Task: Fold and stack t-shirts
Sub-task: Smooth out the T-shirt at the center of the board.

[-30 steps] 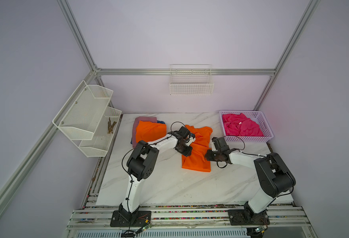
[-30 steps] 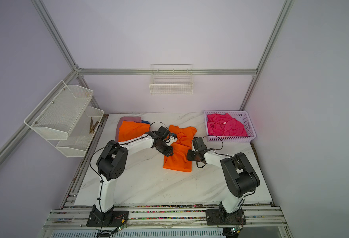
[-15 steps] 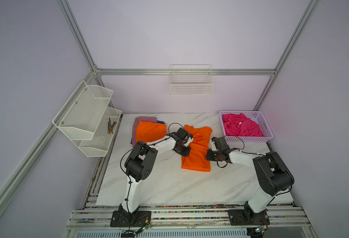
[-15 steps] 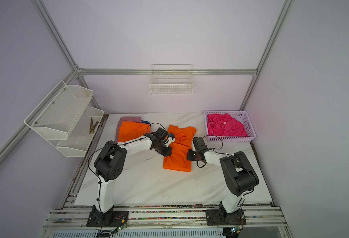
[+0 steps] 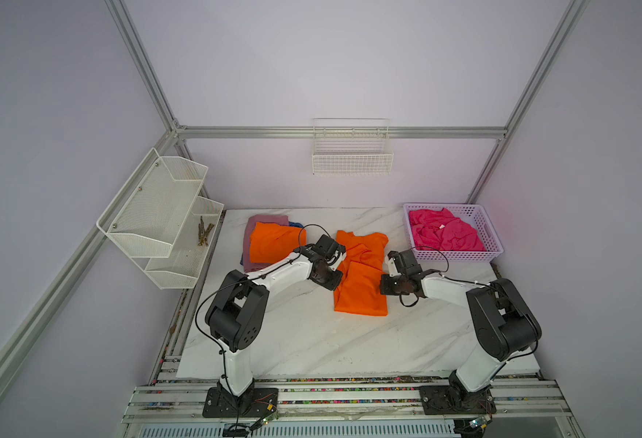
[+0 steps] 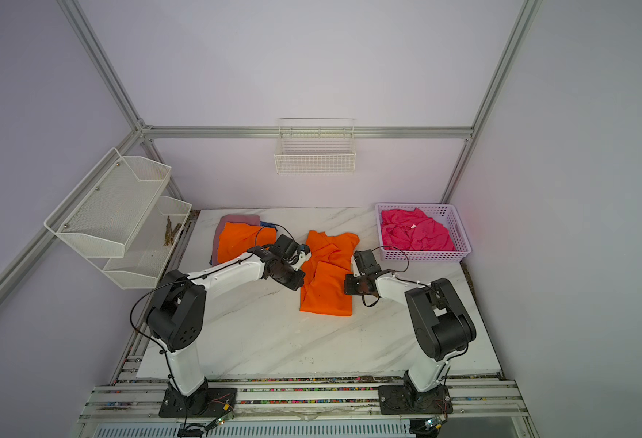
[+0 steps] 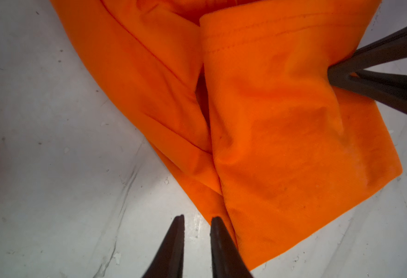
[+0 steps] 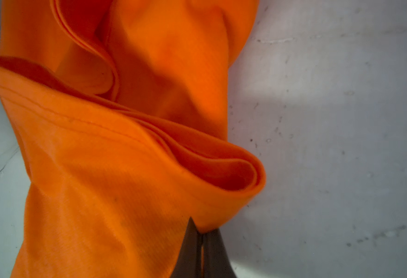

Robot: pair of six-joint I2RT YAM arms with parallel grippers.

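Left gripper (image 7: pixel 197 217) ajar, right gripper (image 8: pixel 201 234) clamped.

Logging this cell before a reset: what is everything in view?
Spread bright orange cloth t-shirt: one, orange, table centre.
Folded bright orange cloth t-shirt: one, orange, atop far-left stack.
Dusty mauve cloth t-shirt: one, mauve, beneath it.
Blue cloth t-shirt: one, blue, peeking from stack.
Hot pink cloth t-shirt: one, pink, crumpled in basket.
Lilac plastic basket: one, lilac, table's far right.
White wire basket: one, white, back wall.
White mesh shelf: one, white, left wall.
White marble table: one, white.
Left gripper: one, black, open beside spread shirt.
Right gripper: one, black, shut on spread shirt.
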